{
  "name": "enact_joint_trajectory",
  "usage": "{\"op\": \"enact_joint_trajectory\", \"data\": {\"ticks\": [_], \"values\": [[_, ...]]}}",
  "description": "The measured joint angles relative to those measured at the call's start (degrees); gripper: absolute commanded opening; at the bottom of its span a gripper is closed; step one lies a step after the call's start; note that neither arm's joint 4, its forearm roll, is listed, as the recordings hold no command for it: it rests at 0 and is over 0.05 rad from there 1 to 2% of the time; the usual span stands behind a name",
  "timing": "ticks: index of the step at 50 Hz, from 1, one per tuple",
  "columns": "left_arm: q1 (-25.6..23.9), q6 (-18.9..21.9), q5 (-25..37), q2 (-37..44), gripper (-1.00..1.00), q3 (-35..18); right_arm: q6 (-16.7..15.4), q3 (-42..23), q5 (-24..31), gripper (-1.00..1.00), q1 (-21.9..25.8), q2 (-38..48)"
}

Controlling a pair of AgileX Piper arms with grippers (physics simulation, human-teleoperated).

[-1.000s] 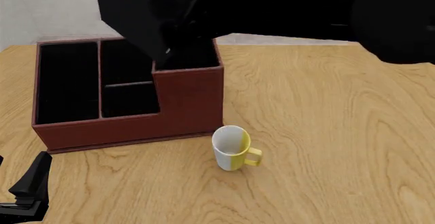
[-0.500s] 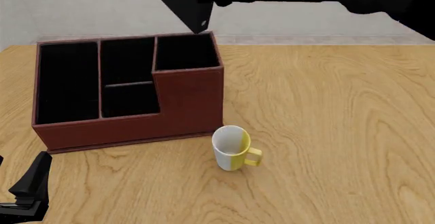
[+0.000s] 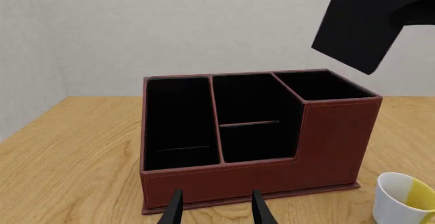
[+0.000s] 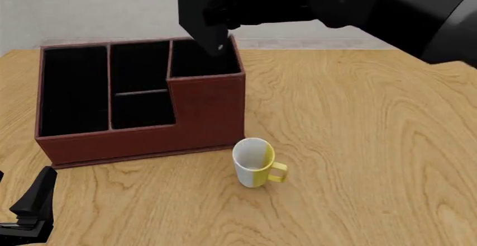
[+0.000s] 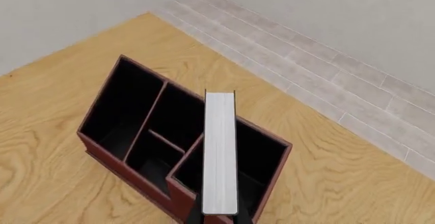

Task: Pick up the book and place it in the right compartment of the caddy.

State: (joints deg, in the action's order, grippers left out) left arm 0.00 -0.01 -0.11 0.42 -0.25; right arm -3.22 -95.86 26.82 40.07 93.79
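The black book (image 4: 198, 17) hangs tilted in the air, held by my right gripper (image 4: 223, 3), which is shut on it. Its lower corner is over the opening of the right compartment (image 4: 203, 60) of the reddish-brown caddy (image 4: 142, 131). The right wrist view looks down on the book's white page edge (image 5: 220, 152), above the right compartment (image 5: 262, 155) of the caddy (image 5: 122, 132). The left wrist view shows the book (image 3: 360, 23) clear above the right compartment (image 3: 323, 85). My left gripper (image 3: 216, 211) is open and empty, low in front of the caddy (image 3: 326, 147). It also shows in the front view (image 4: 33, 207).
A white-and-yellow mug (image 4: 256, 162) stands upright just in front of the caddy's right corner and shows in the left wrist view (image 3: 404, 203). The long narrow section (image 4: 73, 89) and the two small middle sections (image 4: 140, 86) hold nothing. A wall rises behind the table.
My right arm has carried the book away from the camera to above the caddy's raised end. In the last half second it came lower. The left arm, caddy and mug have not moved.
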Motion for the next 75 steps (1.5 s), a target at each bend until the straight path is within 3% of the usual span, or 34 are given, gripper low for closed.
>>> {"op": "enact_joint_trajectory", "data": {"ticks": [39, 58, 75], "values": [[0.00, 0.00, 0.00, 0.00, 1.00, 0.00, -1.06, -13.98, 8.89, -1.00, -1.45, 12.47], [0.00, 0.00, 0.00, 0.00, 1.00, 0.00, -0.93, -23.66, 16.99, -1.00, -1.13, 19.37], [0.00, 0.00, 0.00, 0.00, 1.00, 0.00, -2.11, -28.32, 20.91, -1.00, -1.90, 23.29]]}}
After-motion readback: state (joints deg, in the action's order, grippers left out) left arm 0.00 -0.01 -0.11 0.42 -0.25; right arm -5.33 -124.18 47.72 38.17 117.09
